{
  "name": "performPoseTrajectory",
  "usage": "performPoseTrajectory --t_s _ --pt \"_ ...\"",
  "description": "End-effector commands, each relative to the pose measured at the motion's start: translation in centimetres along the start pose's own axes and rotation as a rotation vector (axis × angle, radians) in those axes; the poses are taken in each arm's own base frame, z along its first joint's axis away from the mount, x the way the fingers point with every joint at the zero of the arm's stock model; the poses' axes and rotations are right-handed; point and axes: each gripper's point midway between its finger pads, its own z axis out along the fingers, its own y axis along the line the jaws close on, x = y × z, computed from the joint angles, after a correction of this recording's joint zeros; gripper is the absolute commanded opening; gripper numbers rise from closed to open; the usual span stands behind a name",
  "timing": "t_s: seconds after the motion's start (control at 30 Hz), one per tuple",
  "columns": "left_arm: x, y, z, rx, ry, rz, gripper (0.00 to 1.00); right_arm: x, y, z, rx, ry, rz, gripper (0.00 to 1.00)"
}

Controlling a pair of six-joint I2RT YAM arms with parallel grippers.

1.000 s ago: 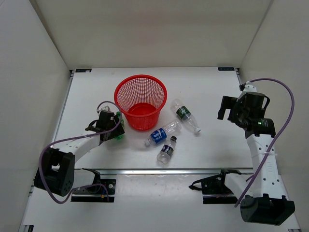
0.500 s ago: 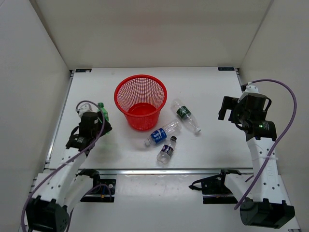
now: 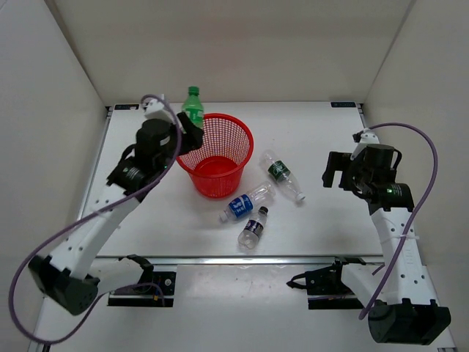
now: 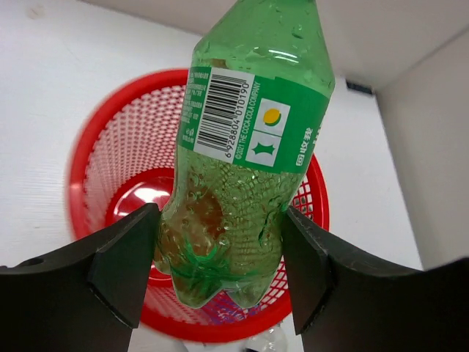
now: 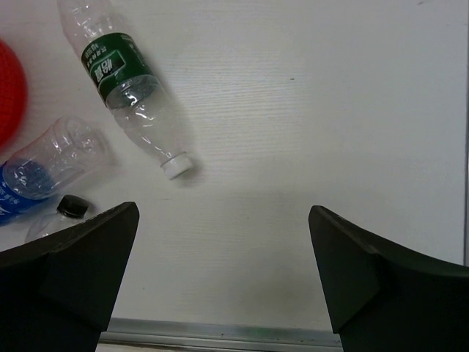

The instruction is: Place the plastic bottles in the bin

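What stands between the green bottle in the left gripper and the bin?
Nothing visible does. The left gripper holds the green bottle raised at the far-left rim of the bin, whose mouth is open.

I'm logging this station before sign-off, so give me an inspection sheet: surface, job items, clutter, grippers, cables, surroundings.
Surface: white table, no spills seen.
Job's things: green bottle held cap-up, raised at the rim of the red bin, not inside; blue-label bottle, far dark-label bottle and near dark-label bottle lie right of the bin.
Clutter: nothing seen.
Grippers: left gripper, jaws shut on the green bottle; right gripper, jaws open, empty.
Cables: left purple cable, right purple cable, both clear of the bottles.
Surroundings: plain white walls.
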Motion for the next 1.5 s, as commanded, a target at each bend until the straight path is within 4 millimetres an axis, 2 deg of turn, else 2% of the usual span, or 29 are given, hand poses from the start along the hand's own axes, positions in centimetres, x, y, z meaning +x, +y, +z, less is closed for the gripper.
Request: performPoseTrajectory --t_s 0.0,0.1,0.17,0.23,0.33,0.47,0.5,0.57,0.6,0.63,0.67,0.7,0.73,0.8,0.83,0.9,0.93,1.0,1.1,1.23,1.27,1.33,1.47 --pt "2.4 -3.2 2.6 0.08 0.092 0.049 0.56 0.0 -0.1 0.5 -0.011 -0.01 -0.008 0.99" --pt "3.1 -4.2 3.4 0.088 0.131 0.051 0.71 0.6 -0.3 1.0 -0.014 0.013 0.007 0.99" --pt "2.9 -4.1 3.5 0.081 0.144 0.059 0.93 0.8 0.0 1.3 -0.031 0.026 -0.003 0.99" --pt "2.2 -4.9 3.1 0.113 0.128 0.068 0.99 1.7 0.3 2.0 -0.039 0.054 -0.026 0.99" --pt "1.3 -5.1 2.7 0.116 0.115 0.076 0.99 2.0 0.6 2.6 -0.053 0.078 -0.044 0.99" --pt "0.5 -4.0 1.6 0.076 0.118 0.097 0.99 2.6 2.0 3.8 -0.137 0.108 -0.098 0.99" --pt "-0.4 -3.5 1.0 0.064 0.1 0.092 0.99 2.2 2.2 4.0 -0.142 0.1 -0.094 0.99" --pt "-0.6 -1.3 -0.1 -0.009 0.095 0.075 0.99 2.1 3.9 4.8 -0.198 0.104 -0.125 0.99" --pt "-0.7 0.7 -1.0 -0.066 0.09 0.067 0.99 2.0 4.3 5.3 -0.213 0.107 -0.139 0.99" --pt "-0.8 1.5 -1.5 -0.086 0.081 0.055 0.99 1.8 4.7 5.6 -0.226 0.101 -0.139 0.99" --pt "-0.5 4.1 -2.5 -0.157 0.079 0.041 0.99 2.1 5.5 6.0 -0.248 0.112 -0.161 0.99" --pt "-1.2 6.0 -3.7 -0.212 0.044 0.011 0.99 2.0 5.8 6.4 -0.256 0.108 -0.174 0.99" --pt "-0.6 8.8 -5.0 -0.286 0.046 -0.008 0.98 2.2 6.0 6.7 -0.262 0.113 -0.182 0.99" --pt "2.2 13.8 -7.1 -0.46 0.101 -0.009 0.98 2.6 6.1 7.8 -0.262 0.135 -0.185 1.0" --pt "2.6 14.7 -8.2 -0.483 0.096 -0.021 0.98 2.6 6.2 8.0 -0.261 0.134 -0.19 1.0" --pt "5.7 18.1 -9.8 -0.587 0.151 -0.014 0.99 3.2 6.3 9.1 -0.267 0.166 -0.196 0.99" --pt "6.3 18.5 -10.3 -0.603 0.155 -0.019 0.98 3.2 6.2 9.4 -0.253 0.168 -0.199 0.99" --pt "8.9 19.8 -11.1 -0.655 0.224 -0.025 0.99 3.7 6.2 10.5 -0.239 0.19 -0.24 0.99" --pt "10.0 19.7 -11.0 -0.636 0.25 -0.039 0.99 4.5 6.6 11.9 -0.218 0.215 -0.293 0.99" --pt "9.1 18.9 -10.7 -0.593 0.193 -0.075 0.99 5.6 7.6 13.2 -0.26 0.246 -0.294 0.99" --pt "9.6 19.0 -10.6 -0.6 0.211 -0.071 0.99 5.4 7.5 13.3 -0.26 0.24 -0.283 0.99" --pt "9.1 19.1 -10.6 -0.609 0.203 -0.068 0.98 6.0 7.0 14.1 -0.246 0.268 -0.283 0.99" --pt "9.6 19.2 -10.5 -0.607 0.211 -0.068 0.99 6.2 6.7 15.2 -0.184 0.288 -0.352 0.99"
